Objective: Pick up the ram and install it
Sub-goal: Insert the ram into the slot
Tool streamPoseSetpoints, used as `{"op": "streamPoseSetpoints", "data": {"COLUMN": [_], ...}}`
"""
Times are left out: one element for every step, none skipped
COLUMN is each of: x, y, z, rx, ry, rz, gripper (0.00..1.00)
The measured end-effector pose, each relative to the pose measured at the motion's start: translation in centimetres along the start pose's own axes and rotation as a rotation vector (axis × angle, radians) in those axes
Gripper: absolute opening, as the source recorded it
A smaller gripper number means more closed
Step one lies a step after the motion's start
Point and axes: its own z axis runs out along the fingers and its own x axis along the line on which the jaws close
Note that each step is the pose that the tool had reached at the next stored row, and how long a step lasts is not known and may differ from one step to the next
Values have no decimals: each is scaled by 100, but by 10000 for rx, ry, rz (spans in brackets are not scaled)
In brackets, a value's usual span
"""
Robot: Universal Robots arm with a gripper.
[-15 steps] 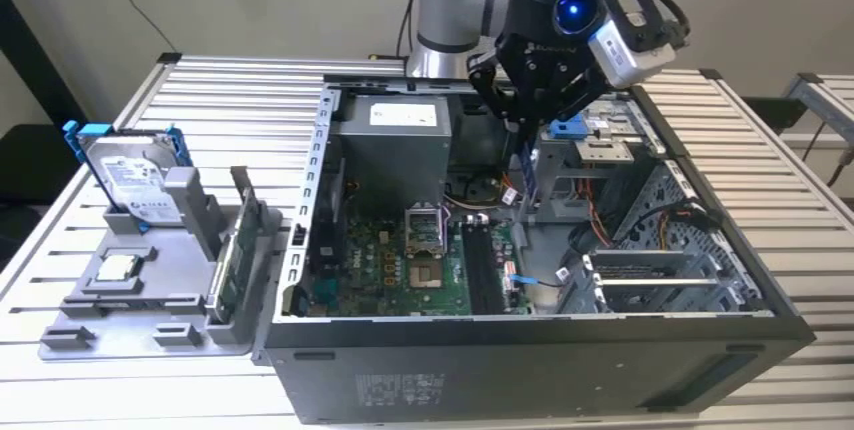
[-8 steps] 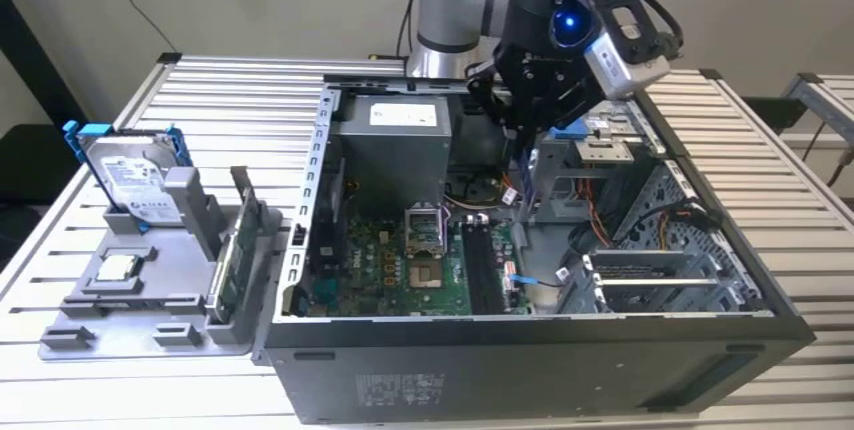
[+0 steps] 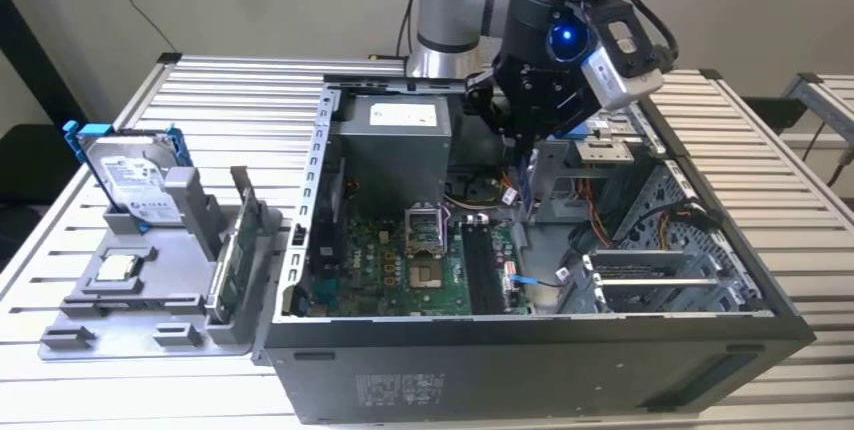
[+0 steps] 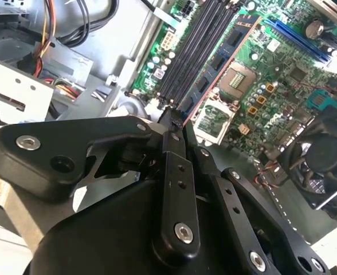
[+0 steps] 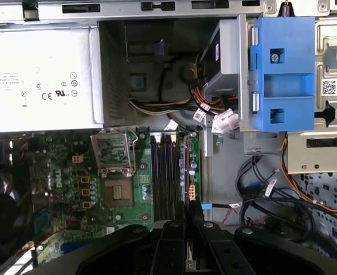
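Over the slatted desk point(image 3: 227, 90), within the open computer case point(image 3: 534, 370), the gripper point(image 3: 525, 145), closed tight on the ram point(image 3: 526, 185), hung above the memory slots point(image 3: 478, 265), where any tilt could jam it.

"How does the arm point(image 3: 447, 5) stand?"

"It reaches in from the top of the exterior view. The wrist point(image 3: 567, 30) is bent over and the gripper point(image 3: 531, 145) points straight down."

"And the fingers point(image 4: 174, 166)?"

"In both wrist views they're drawn in close, tips nearly meeting. They pinch a thin dark stick, the ram point(image 5: 192, 212), between them."
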Motion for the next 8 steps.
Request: {"op": "streamPoseSetpoints", "data": {"x": [-3,-8,-13,-18,-24,-30,-35,-41], "y": [0,1,1,1,2,2,3,3], "z": [9,18,26,34,41,47,52,58], "rx": [0,0,0,0,0,1,1,1], "ry": [0,0,0,0,0,1,2,4], "rz": [0,0,0,1,1,1,1,0], "gripper": [14,14,14,14,14,14,14,14]}}
